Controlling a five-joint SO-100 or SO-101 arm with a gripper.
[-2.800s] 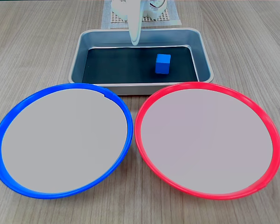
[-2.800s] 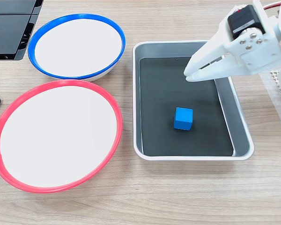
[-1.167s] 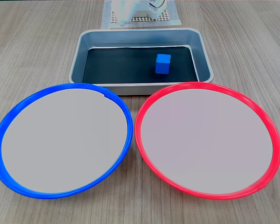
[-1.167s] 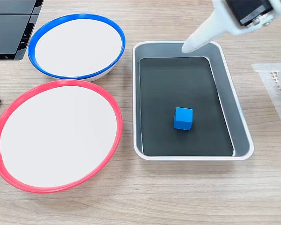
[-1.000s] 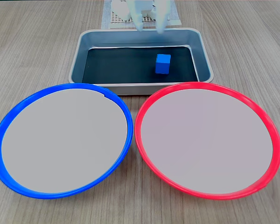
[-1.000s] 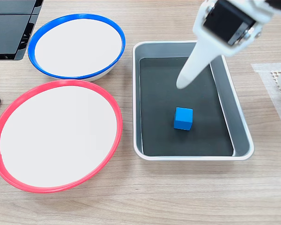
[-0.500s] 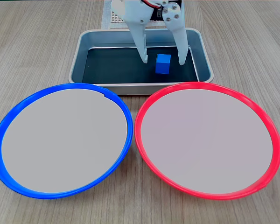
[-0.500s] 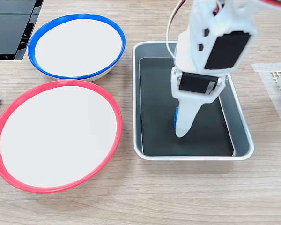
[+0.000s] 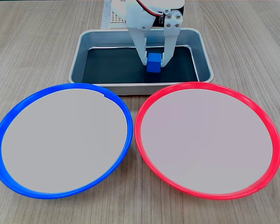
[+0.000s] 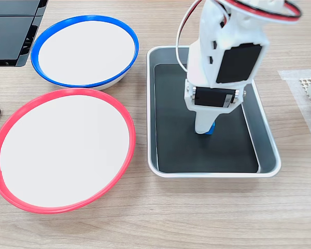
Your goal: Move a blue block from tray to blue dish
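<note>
Blue block sits inside the tray, near the desk's far edge, clamped between the hand's two fingers.

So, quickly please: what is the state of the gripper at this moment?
Gripper: closed on the blue block, one finger on each side, inside the tray.

The white arm reaches straight down into the tray, its gripper pointing at the dark bottom near the middle. The two fingers stand vertical, closed against opposite sides of the blue block. Red and white cables loop over the wrist.
</note>
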